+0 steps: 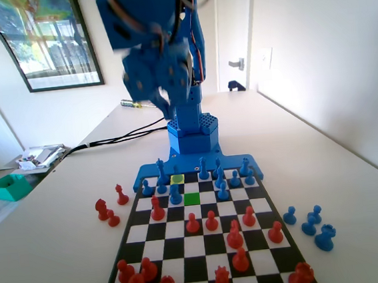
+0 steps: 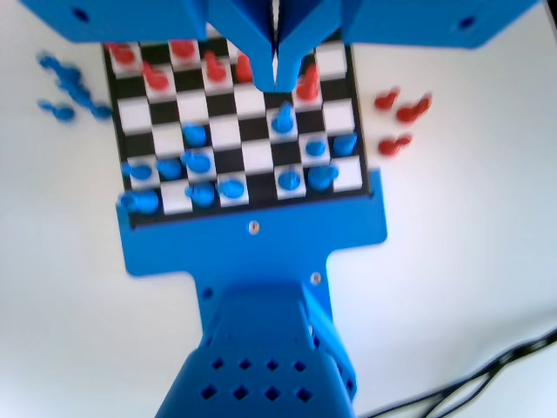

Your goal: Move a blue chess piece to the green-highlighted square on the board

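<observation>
The board (image 1: 267, 204) lies in front of the blue arm, and its green-highlighted square (image 1: 192, 198) is bare in the second row from the arm. Slim blue pieces stand in the back rows. One pointed blue chess piece (image 1: 161, 169) is just left of the paler yellow-green square (image 1: 177, 179). My gripper (image 1: 164, 102) hangs blurred, high above the arm's base and well clear of the board. In the wrist view the gripper (image 2: 275, 80) has its jaws pressed together with nothing between them, above the blurred board (image 2: 226, 126).
Red pieces (image 1: 211, 221) fill the near half of the board, and a few more (image 1: 107, 211) stand off it on the left. Several captured blue pieces (image 1: 310, 223) sit on the table at the right. A green tray (image 1: 9, 187) and cables (image 1: 118, 135) lie far left.
</observation>
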